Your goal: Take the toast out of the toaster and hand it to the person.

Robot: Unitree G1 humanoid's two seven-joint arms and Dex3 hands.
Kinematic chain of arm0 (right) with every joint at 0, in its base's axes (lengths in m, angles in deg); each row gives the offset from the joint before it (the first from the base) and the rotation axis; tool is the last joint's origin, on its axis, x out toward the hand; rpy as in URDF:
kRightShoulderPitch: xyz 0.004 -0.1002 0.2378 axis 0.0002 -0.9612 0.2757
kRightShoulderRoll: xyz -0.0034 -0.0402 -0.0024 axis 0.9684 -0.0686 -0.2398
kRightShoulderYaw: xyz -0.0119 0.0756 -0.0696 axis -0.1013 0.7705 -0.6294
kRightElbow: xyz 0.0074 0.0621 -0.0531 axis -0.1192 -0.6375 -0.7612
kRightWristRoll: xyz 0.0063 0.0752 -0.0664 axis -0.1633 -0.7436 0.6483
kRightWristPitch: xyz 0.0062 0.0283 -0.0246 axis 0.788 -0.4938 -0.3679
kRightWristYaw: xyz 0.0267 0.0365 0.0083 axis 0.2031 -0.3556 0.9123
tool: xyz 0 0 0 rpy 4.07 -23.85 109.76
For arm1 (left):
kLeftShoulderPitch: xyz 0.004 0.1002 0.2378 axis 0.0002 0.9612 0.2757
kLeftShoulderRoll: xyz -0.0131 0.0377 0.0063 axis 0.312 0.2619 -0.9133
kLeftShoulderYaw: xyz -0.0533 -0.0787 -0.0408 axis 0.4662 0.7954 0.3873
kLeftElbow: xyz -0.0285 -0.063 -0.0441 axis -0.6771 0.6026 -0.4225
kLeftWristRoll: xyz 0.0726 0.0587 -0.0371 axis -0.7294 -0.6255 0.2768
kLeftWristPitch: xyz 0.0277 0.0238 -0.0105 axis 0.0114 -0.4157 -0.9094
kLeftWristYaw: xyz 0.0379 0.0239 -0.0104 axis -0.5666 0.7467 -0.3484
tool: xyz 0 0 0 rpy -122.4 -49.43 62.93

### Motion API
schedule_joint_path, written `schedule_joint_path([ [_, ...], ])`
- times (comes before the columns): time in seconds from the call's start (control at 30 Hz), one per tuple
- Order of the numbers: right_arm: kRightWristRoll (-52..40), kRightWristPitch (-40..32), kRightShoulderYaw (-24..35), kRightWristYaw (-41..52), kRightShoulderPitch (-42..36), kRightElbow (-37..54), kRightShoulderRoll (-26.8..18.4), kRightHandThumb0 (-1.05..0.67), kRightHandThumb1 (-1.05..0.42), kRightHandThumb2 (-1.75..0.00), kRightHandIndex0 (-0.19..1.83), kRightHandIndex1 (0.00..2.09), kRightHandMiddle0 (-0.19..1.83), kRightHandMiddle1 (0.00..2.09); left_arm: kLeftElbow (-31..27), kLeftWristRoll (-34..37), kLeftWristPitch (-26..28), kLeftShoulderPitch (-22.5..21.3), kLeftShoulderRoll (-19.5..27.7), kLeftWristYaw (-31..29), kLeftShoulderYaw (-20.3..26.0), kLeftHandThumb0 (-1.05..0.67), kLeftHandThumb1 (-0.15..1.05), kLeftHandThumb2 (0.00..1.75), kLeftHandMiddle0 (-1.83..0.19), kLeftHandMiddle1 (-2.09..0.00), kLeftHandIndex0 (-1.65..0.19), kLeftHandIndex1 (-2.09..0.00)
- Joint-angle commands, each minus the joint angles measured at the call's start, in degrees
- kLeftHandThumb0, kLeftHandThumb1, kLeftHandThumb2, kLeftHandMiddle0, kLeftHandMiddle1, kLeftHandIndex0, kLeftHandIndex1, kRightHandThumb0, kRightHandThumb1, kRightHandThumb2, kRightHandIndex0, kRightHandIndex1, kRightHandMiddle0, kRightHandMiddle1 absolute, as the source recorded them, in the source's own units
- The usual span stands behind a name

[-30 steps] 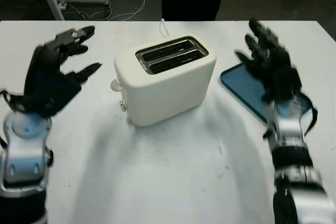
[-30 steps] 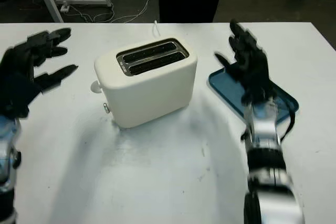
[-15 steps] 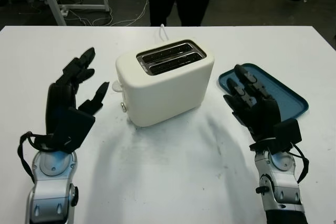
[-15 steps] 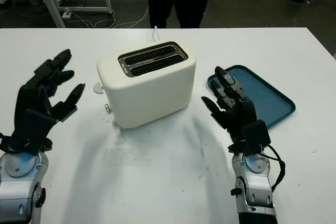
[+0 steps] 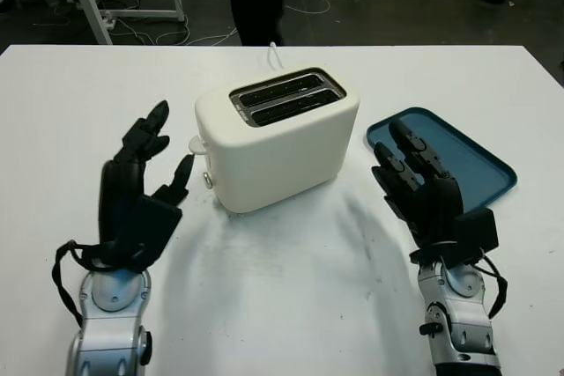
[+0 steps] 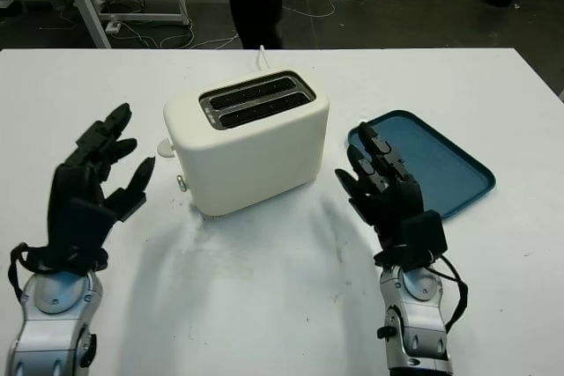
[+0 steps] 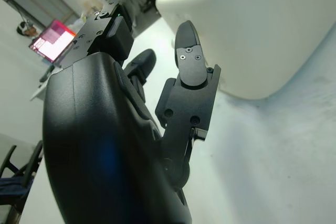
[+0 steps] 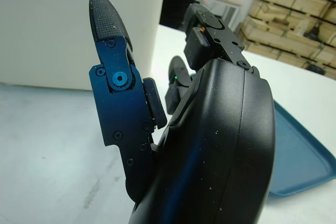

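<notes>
You are at the approach step: left hand (image 5: 132, 204) and right hand (image 5: 432, 195) flank the toaster (image 5: 278, 138) on the worktop (image 5: 291, 288), fingers released and empty; any toast is hidden within the slots (image 5: 286, 99), so next bring fingers above them.

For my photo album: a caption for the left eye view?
Both open black hands, left and right, flank a cream two-slot toaster.
</notes>
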Motion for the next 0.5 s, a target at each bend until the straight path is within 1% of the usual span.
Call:
schedule_joint_path([
  [0.0, -0.54, 1.71, 0.65, 0.37, 0.54, -1.71, 0.28, -0.63, -0.92, -0.06, 0.40, 0.06, 0.43, 0.02, -1.16, -0.72, 1.25, 0.73, 0.85, -0.80, 0.65, -0.21, 0.92, 0.51, 0.00, -0.95, -0.36, -0.02],
  [0.03, -1.01, 2.36, 0.96, 0.64, 0.82, -2.41, 0.44, -0.59, -0.92, -0.06, 0.41, 0.06, 0.44, 0.02, -1.76, -0.62, 1.91, 0.84, 0.97, -1.12, 0.95, -0.19, 0.92, 0.51, 0.00, -0.95, -0.37, -0.03],
  [0.13, -0.13, 1.77, 1.07, -0.03, 1.04, -2.22, 0.04, -0.59, -0.92, -0.06, 0.43, 0.07, 0.46, 0.03, -3.13, -0.12, 3.77, 1.30, 1.08, -2.03, 1.93, -0.17, 0.92, 0.51, 0.00, -0.87, -0.36, -0.02],
  [0.27, 0.89, 1.30, 0.86, -0.63, 1.10, -1.75, -0.11, -0.60, -0.92, -0.07, 0.42, 0.07, 0.46, 0.02, -2.06, 0.48, 2.92, 1.41, 1.05, -2.56, 2.85, -0.22, 0.92, 0.52, -0.01, -0.87, -0.35, -0.02],
  [0.33, 0.96, 1.42, 0.75, -0.69, 1.05, -1.78, 0.08, -0.61, -0.92, -0.06, 0.42, 0.06, 0.46, 0.02, -1.64, 0.29, 2.80, 1.39, 0.94, -2.48, 2.79, -0.23, 0.92, 0.52, 0.00, -0.87, -0.36, -0.02],
  [0.47, 0.37, 2.76, 0.83, -0.16, 1.06, -2.50, 0.30, -0.58, -0.92, -0.06, 0.42, 0.06, 0.46, 0.01, -1.84, -0.08, 3.72, 1.19, 0.32, -2.28, 2.12, -0.21, 0.92, 0.52, -0.01, -0.88, -0.36, -0.02],
])
